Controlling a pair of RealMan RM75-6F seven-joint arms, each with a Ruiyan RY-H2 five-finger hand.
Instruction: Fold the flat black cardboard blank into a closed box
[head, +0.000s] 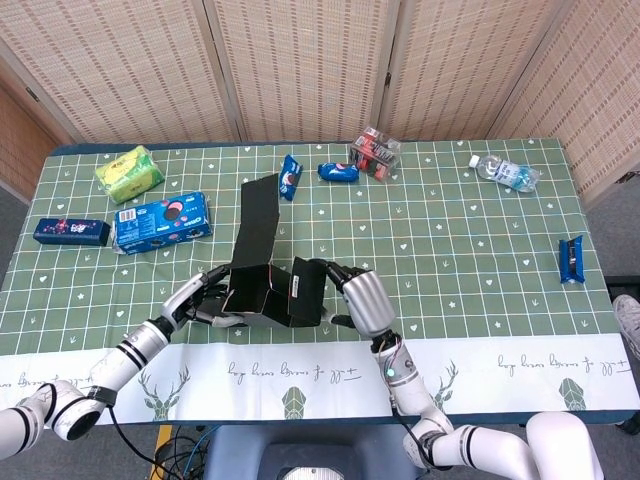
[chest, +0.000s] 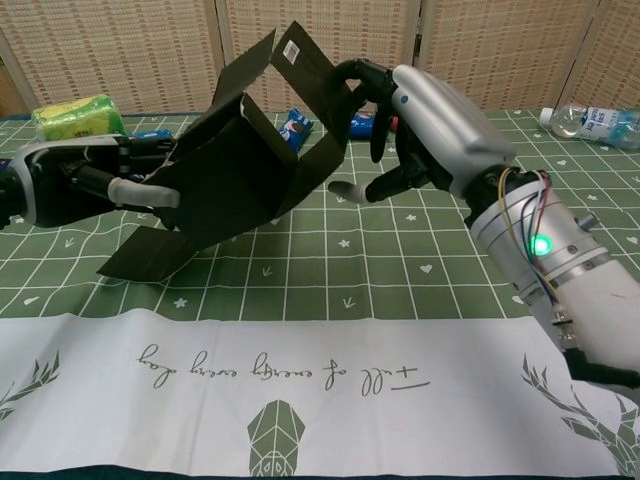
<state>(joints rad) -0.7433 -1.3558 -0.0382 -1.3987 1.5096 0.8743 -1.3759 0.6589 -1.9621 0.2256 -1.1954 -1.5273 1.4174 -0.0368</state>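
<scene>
cardboard blank (chest: 240, 160): partly folded, raised off the bench (head: 460, 250)
left robot hand (chest: 95, 180): gripped around its left side
right robot hand (chest: 430, 120): fingers resting against the right panel

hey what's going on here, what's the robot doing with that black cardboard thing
The robot is folding a black cardboard box with both hands near the front of the table. Its left hand holds the box from the left side, and its right hand rests against the panel on the right. The cardboard is already bent into an open sleeve, with one long flap standing up and another lying on the table, so the box is not closed yet. Snack packs and a bottle lie further back.
</scene>
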